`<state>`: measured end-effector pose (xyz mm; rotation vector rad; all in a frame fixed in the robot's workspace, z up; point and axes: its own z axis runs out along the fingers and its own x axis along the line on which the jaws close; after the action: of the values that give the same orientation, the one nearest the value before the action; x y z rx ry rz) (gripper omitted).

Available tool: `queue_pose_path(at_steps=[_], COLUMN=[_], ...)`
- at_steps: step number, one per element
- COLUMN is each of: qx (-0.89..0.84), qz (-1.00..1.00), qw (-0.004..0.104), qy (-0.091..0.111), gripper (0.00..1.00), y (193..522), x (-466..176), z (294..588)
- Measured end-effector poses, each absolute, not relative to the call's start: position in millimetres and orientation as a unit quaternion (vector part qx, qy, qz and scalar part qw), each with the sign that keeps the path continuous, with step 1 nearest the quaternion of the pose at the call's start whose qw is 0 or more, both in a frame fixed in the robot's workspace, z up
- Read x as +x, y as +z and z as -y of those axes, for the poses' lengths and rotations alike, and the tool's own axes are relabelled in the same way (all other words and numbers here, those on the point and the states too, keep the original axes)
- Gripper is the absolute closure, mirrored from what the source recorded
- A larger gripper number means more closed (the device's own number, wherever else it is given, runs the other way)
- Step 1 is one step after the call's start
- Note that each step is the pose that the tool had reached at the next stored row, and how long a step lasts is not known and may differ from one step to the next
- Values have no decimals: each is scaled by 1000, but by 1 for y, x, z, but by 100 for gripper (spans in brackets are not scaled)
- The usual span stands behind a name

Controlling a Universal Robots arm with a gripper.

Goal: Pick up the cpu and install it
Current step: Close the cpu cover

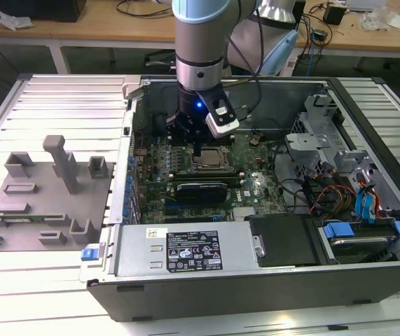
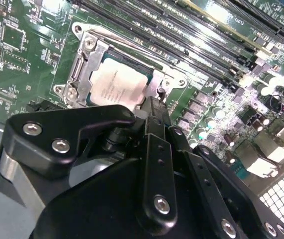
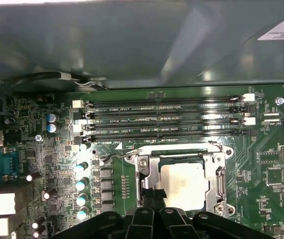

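We see the arm's black fingers [image 2: 154, 114] drawn together with nothing between them, their tips poised at one edge of the cpu [image 2: 117, 84], a small flat square chip with a silvery-white metal top. We cannot tell whether the tips touch it. The cpu lies flat in its socket, free of the fingers, and a silver metal socket frame [image 2: 82, 64] surrounds it on all sides. In the first wrist view the closed fingers [image 3: 150, 198] overlap the near edge of the cpu [image 3: 184, 184], and four long black memory slots [image 3: 166, 119] run side by side just beyond the socket frame [image 3: 217, 169].

All of this sits on a green motherboard [image 3: 47, 159] inside an open dark grey computer case [image 1: 368, 84]. In the exterior view the fingers [image 1: 197, 147] hang straight down over the cpu [image 1: 210, 159]. The case lies on its side on a ribbed silver tabletop [image 1: 66, 98]. A cluster of grey plastic fixture blocks [image 1: 45, 189] stands beside the case, towards the tabletop's edge on the exterior view's left.
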<state>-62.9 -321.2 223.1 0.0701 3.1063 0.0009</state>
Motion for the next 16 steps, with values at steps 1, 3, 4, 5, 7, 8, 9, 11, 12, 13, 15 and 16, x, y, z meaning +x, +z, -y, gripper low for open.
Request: queue_pose_path(at_steps=[1,3,4,5,7,8,9,11,12,13,15,16], qx=[23,22,23,22,23,23,23,23,23,23,23,23], qz=[-1000,-1000,-1000,-1000,-1000,-1000,-1000,-1000,-1000,-1000,-1000,-1000], qw=[17,17,17,17,17,17,17,17,17,17,17,17], qy=[0,0,0,0,0,0,0,0,0,0,0,0], gripper=[89,89,89,89,89,89,89,89,89,89,89,89], y=[223,223,223,223,223,223,223,223,223,224,226,226], x=[-63,-62,-61,-58,-51,-48,-42,-33,-32,-31,-31,-31], z=[321,321,321,321,321,321,321,321,321,321,321,321])
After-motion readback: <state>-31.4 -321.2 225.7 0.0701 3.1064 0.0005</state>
